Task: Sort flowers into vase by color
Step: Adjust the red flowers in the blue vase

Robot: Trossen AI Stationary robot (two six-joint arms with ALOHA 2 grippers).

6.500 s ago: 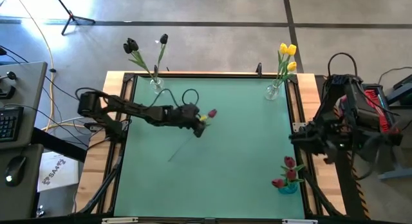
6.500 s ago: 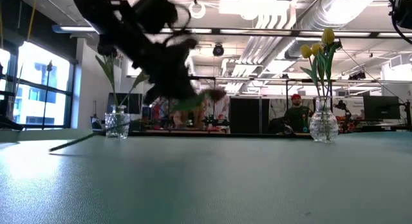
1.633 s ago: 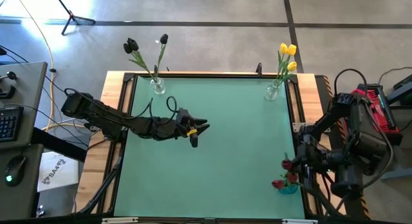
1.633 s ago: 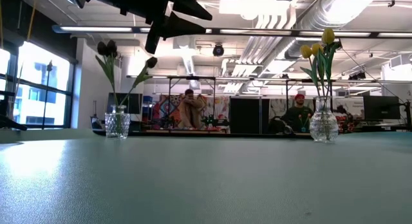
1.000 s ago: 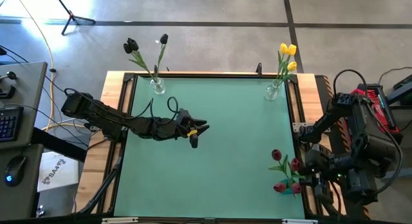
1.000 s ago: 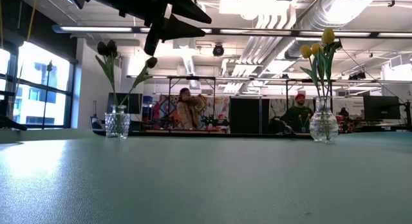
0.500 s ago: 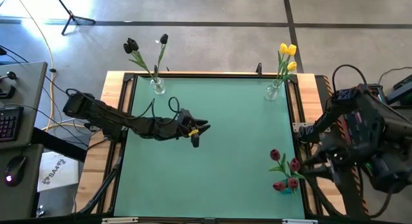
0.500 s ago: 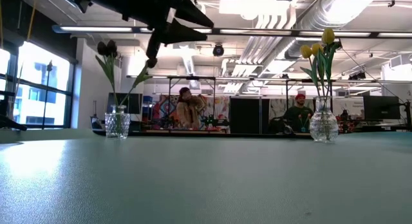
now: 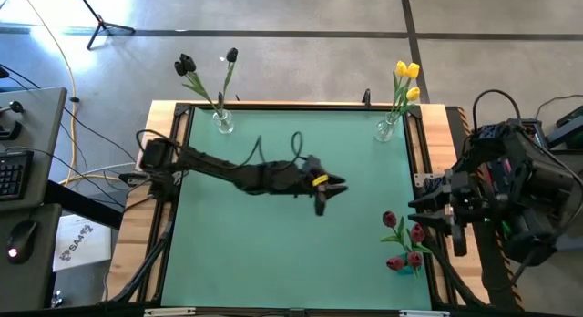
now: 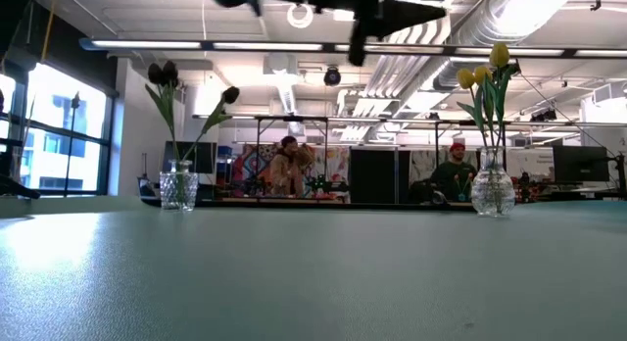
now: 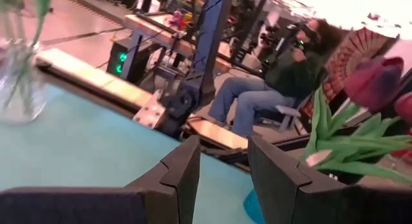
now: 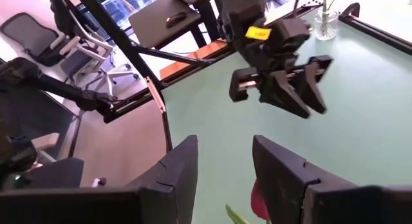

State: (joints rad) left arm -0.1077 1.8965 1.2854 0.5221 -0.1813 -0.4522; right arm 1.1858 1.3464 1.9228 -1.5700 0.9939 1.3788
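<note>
We read the sorting as basically finished. Three black long-stemmed tulips stand in a clear glass vase at the far left corner of the green worktop. Yellow long-stemmed tulips stand in a second clear glass vase at the far right corner. Four red long-stemmed tulips stand in a small blue vase near the right edge, toward the near side. We see no loose flower lying anywhere on the worktop in the high view, and the low view shows bare green surface between the two glass vases.

Left hand hangs above the middle of the worktop, reaching toward the red bunch; its fingers stand apart with nothing between them, and the left wrist view looks past them at a red head and green leaves close ahead. Right hand sits at the right edge, just beside the red tulips; its fingers are apart too, empty, pointing back across at the left hand.

Our judgement: each colour has its own vase, so nothing seems left but backing both arms off. We can't tell whether the red stems are seated fully in the blue vase.
</note>
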